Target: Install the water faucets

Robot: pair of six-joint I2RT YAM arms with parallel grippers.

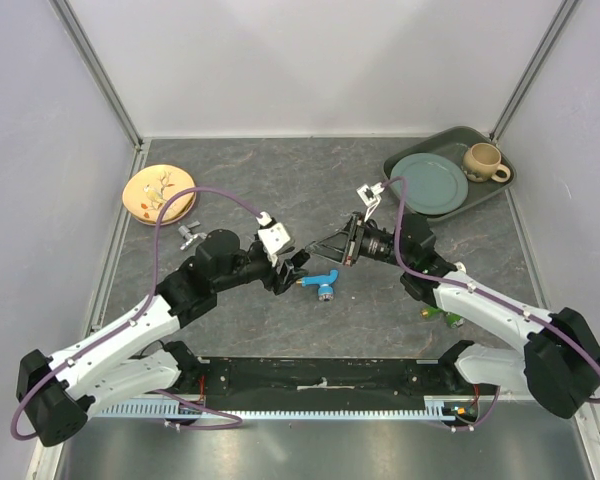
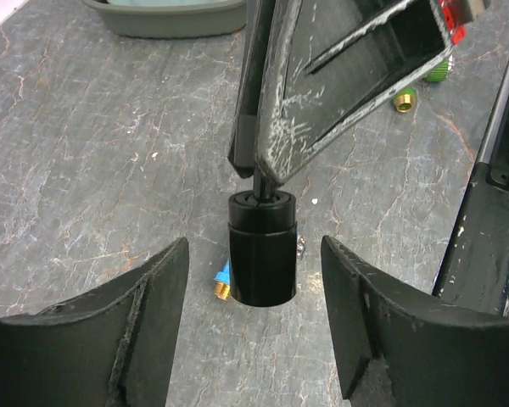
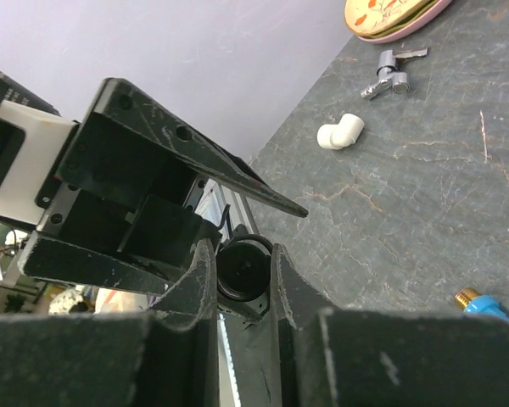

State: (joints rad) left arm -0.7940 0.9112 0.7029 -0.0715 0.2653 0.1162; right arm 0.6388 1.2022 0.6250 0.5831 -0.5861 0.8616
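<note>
The blue faucet lay on the grey table between the two grippers. Most of it was hidden in the wrist views. The left wrist view showed only a sliver of blue and its brass tip beside the black end piece. The right wrist view cut it off at the lower right edge. The black end piece hung well above the table.

The right gripper had its jaws pinched on the black end piece, a short dark cylinder with a thinner neck on top. The left gripper had its jaws spread, one on each side of that cylinder, with a clear gap on both sides and nothing held.

The blue faucet was small and bright blue, with a brass-coloured threaded tip. The green faucet lay well off on the right side, under the right arm and partly covered by the right gripper in the left wrist view. A brass tip showed near it.

Farther out, a white elbow pipe and a metal tap lay near a patterned plate at the left. A tray stood at the far right corner.
</note>
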